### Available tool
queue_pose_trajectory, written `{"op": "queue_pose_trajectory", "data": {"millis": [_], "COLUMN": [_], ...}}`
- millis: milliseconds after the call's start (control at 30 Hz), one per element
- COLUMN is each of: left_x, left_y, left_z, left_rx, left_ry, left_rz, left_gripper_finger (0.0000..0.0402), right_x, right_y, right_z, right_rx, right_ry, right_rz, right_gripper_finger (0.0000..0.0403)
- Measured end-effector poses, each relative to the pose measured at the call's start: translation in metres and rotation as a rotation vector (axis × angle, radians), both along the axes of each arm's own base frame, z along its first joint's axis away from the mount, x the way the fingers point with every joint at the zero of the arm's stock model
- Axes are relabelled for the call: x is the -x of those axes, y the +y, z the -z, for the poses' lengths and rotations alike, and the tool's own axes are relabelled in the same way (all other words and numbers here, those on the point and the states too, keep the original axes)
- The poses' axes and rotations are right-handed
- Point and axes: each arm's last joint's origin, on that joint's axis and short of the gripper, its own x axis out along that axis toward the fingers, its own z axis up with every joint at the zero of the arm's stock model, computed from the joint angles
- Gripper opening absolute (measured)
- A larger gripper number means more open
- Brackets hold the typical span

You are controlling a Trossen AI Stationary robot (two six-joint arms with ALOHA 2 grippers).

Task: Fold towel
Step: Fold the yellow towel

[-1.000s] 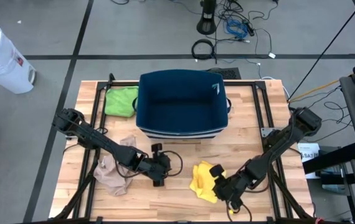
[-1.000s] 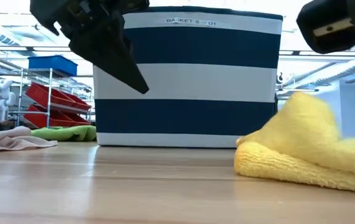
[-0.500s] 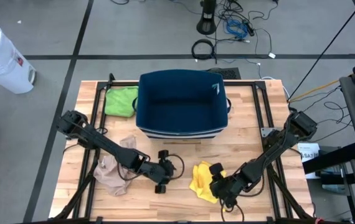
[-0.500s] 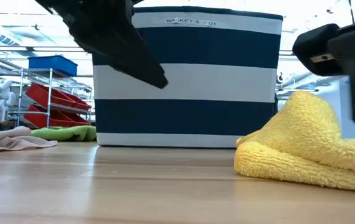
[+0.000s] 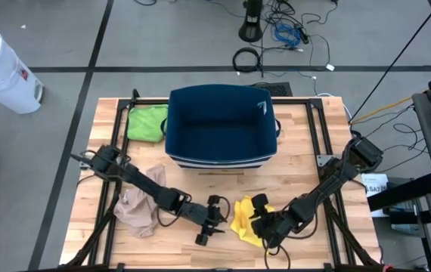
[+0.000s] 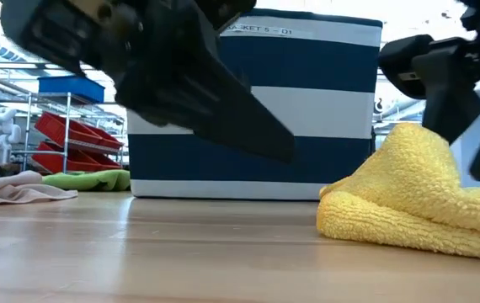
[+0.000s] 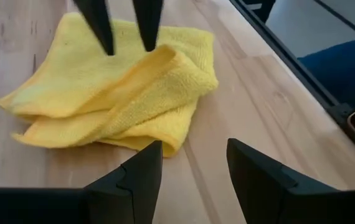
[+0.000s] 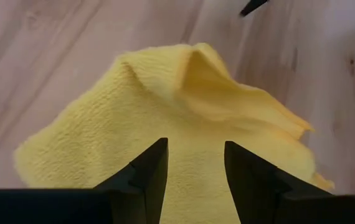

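Between both open grippers, yellow towel (image 5: 245,217)

Bright, even overhead light; soft shadows; blurred near arm and backlit room in low view.

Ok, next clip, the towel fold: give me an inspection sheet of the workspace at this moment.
Surface: wooden table, black frame rails along its edges.
Job's things: yellow towel, crumpled at the front, not folded flat.
Clutter: striped blue basket at the back; green cloth beside it; beige cloth front left.
Grippers: left gripper open, just left of the yellow towel; right gripper open, over the towel, holding nothing.
Cables: a loose tangle on the floor behind the table.
Surroundings: white bin on the floor; red racks in the room.
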Motion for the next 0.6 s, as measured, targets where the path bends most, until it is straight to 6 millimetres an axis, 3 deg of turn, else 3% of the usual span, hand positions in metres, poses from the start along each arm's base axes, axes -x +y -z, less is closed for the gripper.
{"op": "queue_pose_trajectory", "data": {"millis": [300,600], "left_x": [-0.01,-0.012], "left_y": [-0.002,0.002], "left_z": [0.013,0.014], "left_rx": [-0.072,-0.098], "left_ry": [-0.017,-0.031], "left_rz": [0.05,0.071], "left_gripper_finger": [0.0186,0.0186], "right_x": [-0.013,-0.008], "right_y": [-0.016,-0.01], "right_z": [0.0,0.001], "right_rx": [-0.091,-0.17], "right_ry": [0.053,0.107], "right_rz": [0.035,0.006], "right_gripper_finger": [0.0144,0.0144]}}
